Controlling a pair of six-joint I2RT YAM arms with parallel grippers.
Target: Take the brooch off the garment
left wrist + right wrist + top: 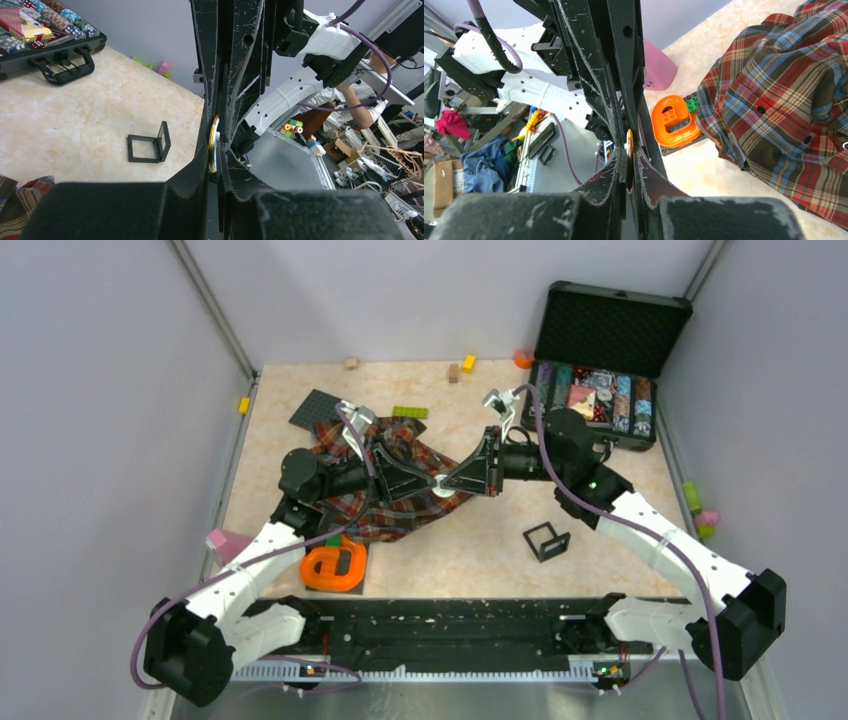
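Left gripper (430, 483) and right gripper (447, 482) both pinch the brooch (214, 143) edge-on over the shirt (784, 100); a mistimed release would likely drop it.

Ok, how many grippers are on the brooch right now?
2: the left gripper and the right gripper both pinch the brooch, tip to tip, clear of the garment.

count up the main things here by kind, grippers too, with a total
grippers: 2, the left gripper and the right gripper, both with fingers closed on the brooch
brooch: 1
plaid shirt: 1
poker chip case: 1
small black tray: 1
orange ring block: 1
total: 7
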